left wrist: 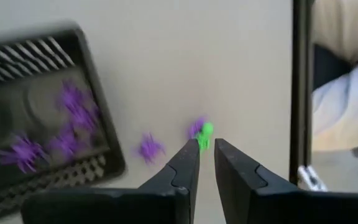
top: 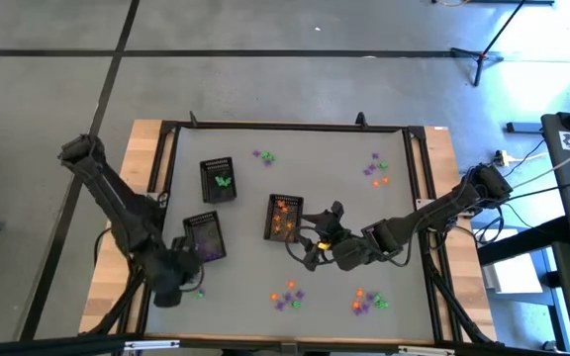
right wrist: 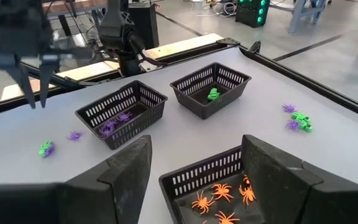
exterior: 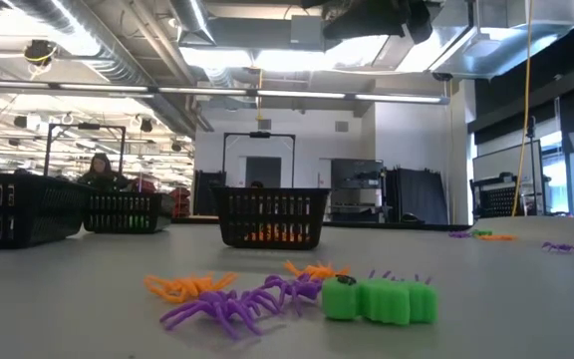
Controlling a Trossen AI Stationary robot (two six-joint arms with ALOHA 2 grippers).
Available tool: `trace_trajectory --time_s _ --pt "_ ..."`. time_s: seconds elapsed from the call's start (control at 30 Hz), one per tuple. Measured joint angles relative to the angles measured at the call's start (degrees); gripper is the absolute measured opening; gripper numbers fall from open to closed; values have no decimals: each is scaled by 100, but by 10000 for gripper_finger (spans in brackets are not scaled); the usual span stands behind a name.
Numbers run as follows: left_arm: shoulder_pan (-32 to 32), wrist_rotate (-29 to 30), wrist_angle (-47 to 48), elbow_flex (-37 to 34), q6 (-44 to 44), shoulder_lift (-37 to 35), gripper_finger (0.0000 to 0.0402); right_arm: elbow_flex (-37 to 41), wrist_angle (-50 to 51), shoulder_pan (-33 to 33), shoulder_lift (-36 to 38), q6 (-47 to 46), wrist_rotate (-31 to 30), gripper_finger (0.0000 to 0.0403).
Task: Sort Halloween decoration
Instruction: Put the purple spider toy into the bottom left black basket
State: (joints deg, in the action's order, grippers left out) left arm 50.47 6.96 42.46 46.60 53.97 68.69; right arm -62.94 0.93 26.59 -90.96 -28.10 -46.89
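Observation:
Three black trays stand on the grey table: one with a green trinket point(top: 219, 180), one with purple spiders point(top: 204, 235) and one with orange spiders point(top: 284, 217). My left gripper point(top: 188, 287) hangs above the table just near-left of the purple tray. Its fingers point(left wrist: 207, 152) stand a narrow gap apart with nothing between them. Below and beyond its tips lie a green trinket point(left wrist: 205, 134) and a purple spider point(left wrist: 149, 148). My right gripper point(right wrist: 197, 180) is partly open, slanting over the near side of the orange tray point(right wrist: 216, 186), and holds nothing.
Loose Halloween trinkets lie in small groups: far middle point(top: 263, 156), far right point(top: 375, 170), near middle point(top: 287, 294) and near right point(top: 369, 301). A black frame rail point(left wrist: 300, 93) runs along the table's edge close to my left gripper. A person sits in the room beyond point(exterior: 100, 170).

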Motion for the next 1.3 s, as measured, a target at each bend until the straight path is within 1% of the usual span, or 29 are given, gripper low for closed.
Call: trace_trajectory --time_s 0.1,0.2,0.33,0.47,0.73,0.9,1.07,1.17,1.3 --pt "249 88 -20 -1 139 418 44 0 0 0 0 -2 0 246" --pt "354 92 -172 -3 107 858 45 0 -18 0 0 -7 0 246" --pt "359 -68 -722 -3 -220 1344 45 0 -20 0 0 -9 -2 246" --pt "311 -88 -1215 -3 -623 1619 46 0 -10 0 0 -7 -4 246" --pt "42 -37 -1231 -3 -1036 1650 46 0 7 0 0 -9 -7 246" --pt "-221 -163 -1187 -3 -1533 1650 46 0 7 0 -2 -9 -7 246" --pt "-357 -243 -1166 -3 -1806 1650 46 0 5 0 -2 -9 -7 246" --pt "-375 -356 -1165 -3 -1837 1650 46 0 7 0 -2 -9 -7 246" --pt "-369 -363 -1165 -3 -1831 1650 46 0 11 0 -2 -9 -4 246"
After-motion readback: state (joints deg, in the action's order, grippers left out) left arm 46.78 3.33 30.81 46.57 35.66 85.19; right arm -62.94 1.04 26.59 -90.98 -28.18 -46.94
